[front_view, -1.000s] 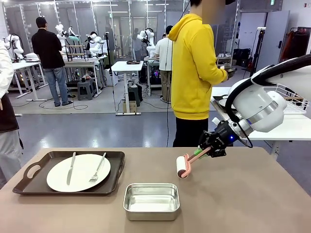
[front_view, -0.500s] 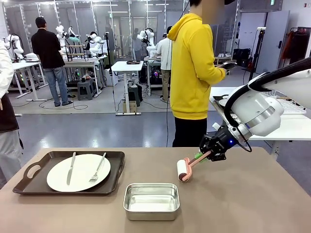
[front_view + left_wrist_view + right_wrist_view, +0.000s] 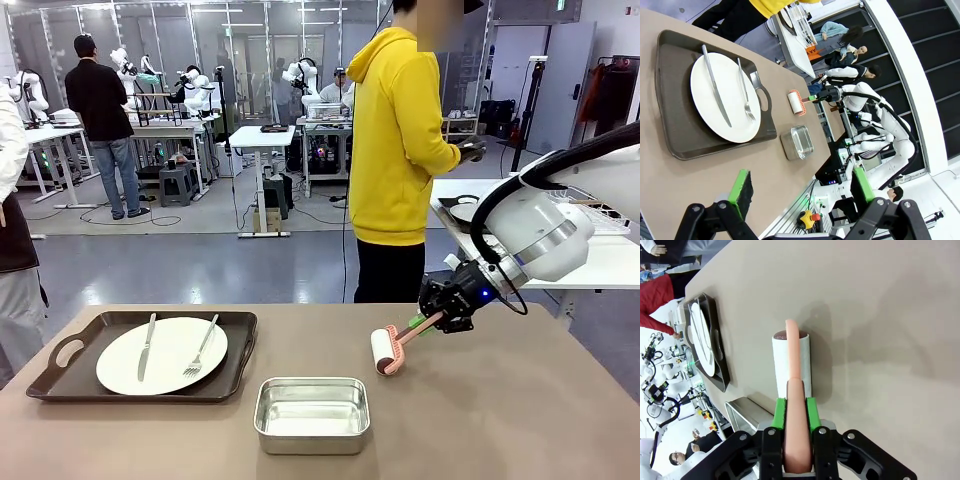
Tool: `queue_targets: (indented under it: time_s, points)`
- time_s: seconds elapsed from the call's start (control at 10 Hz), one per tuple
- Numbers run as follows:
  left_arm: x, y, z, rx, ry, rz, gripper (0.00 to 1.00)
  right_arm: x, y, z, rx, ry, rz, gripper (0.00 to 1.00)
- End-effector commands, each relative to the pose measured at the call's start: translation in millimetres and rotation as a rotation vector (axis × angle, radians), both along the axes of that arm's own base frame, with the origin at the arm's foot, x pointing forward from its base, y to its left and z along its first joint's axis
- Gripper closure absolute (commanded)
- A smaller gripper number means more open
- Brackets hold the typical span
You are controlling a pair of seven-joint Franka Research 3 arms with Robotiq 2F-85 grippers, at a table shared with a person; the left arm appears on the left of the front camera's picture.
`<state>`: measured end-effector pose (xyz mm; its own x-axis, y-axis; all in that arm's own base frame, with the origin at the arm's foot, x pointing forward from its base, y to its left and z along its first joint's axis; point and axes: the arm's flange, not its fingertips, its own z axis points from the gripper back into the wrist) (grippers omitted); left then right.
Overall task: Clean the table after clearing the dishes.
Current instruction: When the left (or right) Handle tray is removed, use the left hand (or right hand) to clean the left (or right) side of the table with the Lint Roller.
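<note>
1 roller (image 3: 383, 351), clamped by its handle (image 3: 410, 331) in our right gripper (image 3: 428, 320), meets the table (image 3: 520, 400) at 8 o'clock, axis 2-to-8; the plate (image 3: 165, 355) lies at 9, nearer our wide-open left gripper (image 3: 801, 187).

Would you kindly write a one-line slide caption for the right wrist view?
Right gripper shut on a lint roller by its pink handle, the white roll down at the brown table.

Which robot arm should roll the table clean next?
Right. The right gripper is shut on the lint roller, down by the table. The left gripper hangs open and empty.
</note>
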<state>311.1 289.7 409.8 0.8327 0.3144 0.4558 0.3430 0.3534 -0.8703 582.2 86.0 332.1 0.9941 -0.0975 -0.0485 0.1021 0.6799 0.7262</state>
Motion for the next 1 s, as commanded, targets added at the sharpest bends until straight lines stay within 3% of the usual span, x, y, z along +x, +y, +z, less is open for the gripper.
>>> queue_targets:
  time_s: [0.0, 0.9]
  points:
    - [-2, 1, 1, 0.002, -0.006, 0.003, 0.0, -3, -24, -17, -0.072, -0.057, 0.01, 0.8]
    - [-2, 1, 1, 0.002, -0.006, 0.003, 0.0, -8, -152, -13, -0.199, -0.103, -0.099, 0.8]
